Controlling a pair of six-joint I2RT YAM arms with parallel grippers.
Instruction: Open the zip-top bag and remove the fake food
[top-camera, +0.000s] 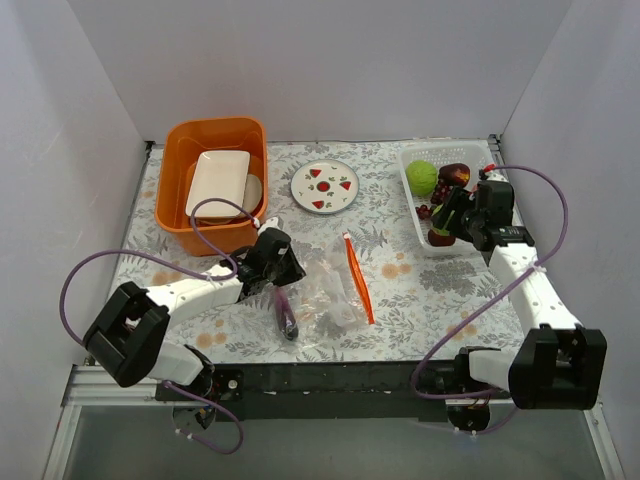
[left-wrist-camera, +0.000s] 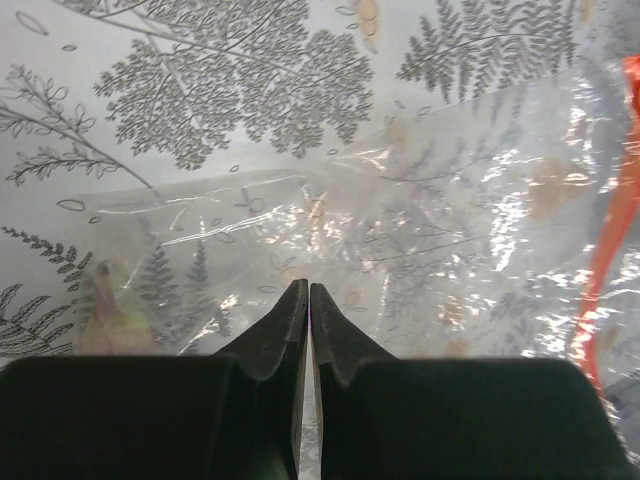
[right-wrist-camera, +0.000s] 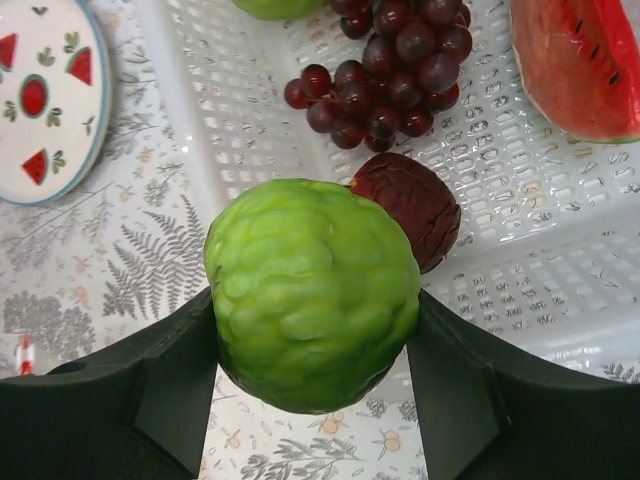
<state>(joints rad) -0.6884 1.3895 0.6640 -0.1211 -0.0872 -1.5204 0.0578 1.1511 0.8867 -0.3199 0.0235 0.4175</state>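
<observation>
1. Top view: the zip-top bag (top-camera: 330, 292) lies crumpled mid-surface, with its orange zip strip (top-camera: 358, 280) on the right side. My left pincer (top-camera: 285, 275) is at the bag's left edge. My right pincer (top-camera: 443, 225) is over the white basket (top-camera: 440, 147) at far right. A purple piece (top-camera: 286, 320) sits at the bag's near-left corner; I can't tell if it's inside or beside.
2. Left wrist: left pincer (left-wrist-camera: 303, 290) is closed, tips almost touching, resting on the clear film of the bag (left-wrist-camera: 430, 230). I can't tell whether a fold is pinched. The zip strip (left-wrist-camera: 610, 280) is off to the right.
3. Right wrist: right pincer (right-wrist-camera: 312, 350) is clamped wide on a green fruit (right-wrist-camera: 310, 280), above the near rim of the basket (right-wrist-camera: 520, 220). Already inside are a grape bunch (right-wrist-camera: 385, 75), a watermelon slice (right-wrist-camera: 580, 60) and a dark red piece (right-wrist-camera: 410, 205).
4. Status, my read: bag opened and most fake food is out. Left to do: drop the green fruit, then check the purple piece.
</observation>
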